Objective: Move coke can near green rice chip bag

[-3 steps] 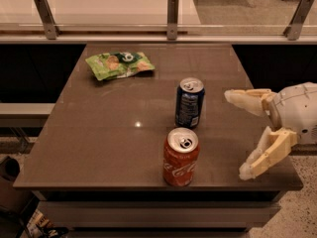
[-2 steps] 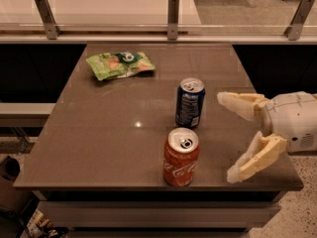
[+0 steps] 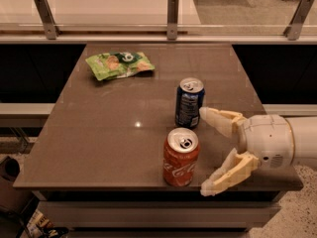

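The coke can (image 3: 181, 157), red-orange with white script and a silver top, stands upright near the front edge of the brown table (image 3: 109, 128). The green rice chip bag (image 3: 119, 64) lies flat at the far left of the table. My gripper (image 3: 205, 151) comes in from the right, open, its cream fingers (image 3: 222, 120) spread just right of the coke can, one near the blue can and one low at the table's front edge. It holds nothing.
A dark blue can (image 3: 189, 102) stands upright just behind the coke can, close to my upper finger. A glass railing with metal posts (image 3: 172, 15) runs along the far side of the table. The table top drops off at its front and sides.
My gripper has moved left toward the coke can, staying open. The cans and the bag have not moved.
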Controlling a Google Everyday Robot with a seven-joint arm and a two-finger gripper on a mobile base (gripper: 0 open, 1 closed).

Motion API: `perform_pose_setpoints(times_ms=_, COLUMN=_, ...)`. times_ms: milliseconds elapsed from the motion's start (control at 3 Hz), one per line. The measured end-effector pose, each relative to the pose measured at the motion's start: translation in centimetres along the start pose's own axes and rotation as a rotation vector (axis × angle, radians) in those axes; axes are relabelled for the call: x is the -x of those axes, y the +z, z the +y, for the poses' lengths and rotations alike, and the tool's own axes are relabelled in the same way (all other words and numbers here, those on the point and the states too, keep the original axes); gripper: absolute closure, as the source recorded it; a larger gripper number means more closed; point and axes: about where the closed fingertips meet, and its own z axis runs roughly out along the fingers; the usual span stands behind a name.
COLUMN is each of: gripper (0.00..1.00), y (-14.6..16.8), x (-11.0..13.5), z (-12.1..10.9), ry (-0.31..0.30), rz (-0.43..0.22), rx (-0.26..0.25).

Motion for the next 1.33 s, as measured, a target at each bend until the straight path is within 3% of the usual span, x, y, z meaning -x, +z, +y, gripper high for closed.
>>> perform_pose_setpoints(times_ms=333, gripper=0.00, y=1.24, x=-1.07, z=0.43, ry=0.024, rz=-0.034, rx=0.003)
perform_pose_setpoints(times_ms=667, gripper=0.19, y=1.78, x=-1.40, z=0.91, ry=0.024, rz=-0.074, rx=-0.009)
perform_pose_setpoints(times_ms=1333, gripper=0.65, y=2.07, x=-1.11, z=1.10, ry=0.018, rz=-0.069, rx=-0.003)
